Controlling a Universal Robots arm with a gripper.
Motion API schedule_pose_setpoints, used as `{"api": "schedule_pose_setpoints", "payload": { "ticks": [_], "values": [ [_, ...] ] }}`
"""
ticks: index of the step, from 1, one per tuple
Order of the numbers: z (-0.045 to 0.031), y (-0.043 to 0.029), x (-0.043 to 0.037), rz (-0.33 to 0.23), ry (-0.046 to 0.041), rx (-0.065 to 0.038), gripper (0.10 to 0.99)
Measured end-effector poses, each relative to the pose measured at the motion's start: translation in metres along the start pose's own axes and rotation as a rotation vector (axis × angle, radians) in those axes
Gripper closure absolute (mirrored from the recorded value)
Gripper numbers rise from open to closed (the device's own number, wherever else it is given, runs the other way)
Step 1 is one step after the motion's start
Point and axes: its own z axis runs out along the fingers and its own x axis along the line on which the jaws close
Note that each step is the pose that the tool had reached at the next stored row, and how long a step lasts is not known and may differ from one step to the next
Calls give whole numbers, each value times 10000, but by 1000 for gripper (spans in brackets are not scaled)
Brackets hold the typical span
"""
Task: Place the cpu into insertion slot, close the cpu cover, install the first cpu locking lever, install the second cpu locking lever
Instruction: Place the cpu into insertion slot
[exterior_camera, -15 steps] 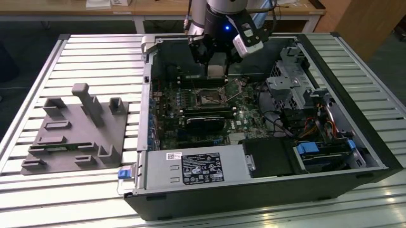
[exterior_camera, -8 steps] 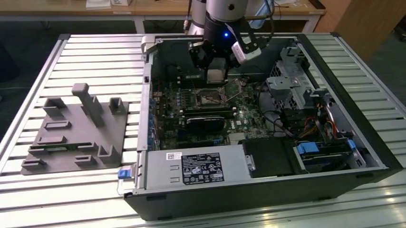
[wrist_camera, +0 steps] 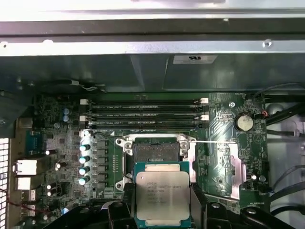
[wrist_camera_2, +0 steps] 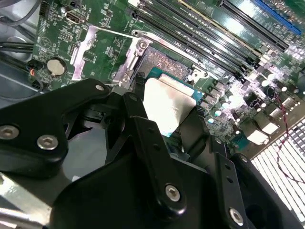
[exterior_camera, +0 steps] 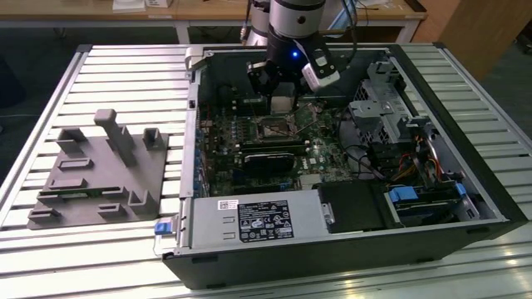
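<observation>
Just short of the insertion slot [wrist_camera: 156,152], the end effector [wrist_camera: 162,210] was closed on the cpu [wrist_camera: 162,193], pinching two opposite edges and holding it flat, lid up, above the motherboard [wrist_camera: 224,119]. The slot lay uncovered ahead, toward the memory slots [wrist_camera: 143,114], its sides square with the chip's. Fine print crossed the cpu's lid, left unread here.

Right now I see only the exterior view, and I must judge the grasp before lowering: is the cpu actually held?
Observer: Yes; in the first wrist view the fingers clamp the cpu by two opposite edges, metal top showing.
Operator: And the insertion slot?
Observer: In the same view the insertion slot has its dark centre bare, with nothing seated; the cpu is not yet in it.
</observation>
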Motion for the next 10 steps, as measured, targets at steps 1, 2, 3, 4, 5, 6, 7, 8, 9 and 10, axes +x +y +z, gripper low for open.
{"api": "schedule_pose_setpoints", "payload": {
  "ticks": [1, 2, 3, 4, 5, 6, 7, 8, 9, 10],
  "values": [
    [19, -2, 0, 0, 0, 0, 545],
    [37, -3, 0, 0, 0, 0, 545],
    [55, -5, 0, 0, 1, 1, 545],
    [73, -7, -1, 0, 1, 1, 545],
    [91, -8, -1, 0, 0, 0, 545],
    [109, -8, -1, 1, -1, -1, 545],
    [127, -7, -1, 1, -1, 1, 545],
    [145, -6, -1, 1, -1, 2, 545],
    [165, -5, -1, 0, -2, 1, 545],
    [183, -3, -1, -1, -3, 0, 545]
  ]
}}
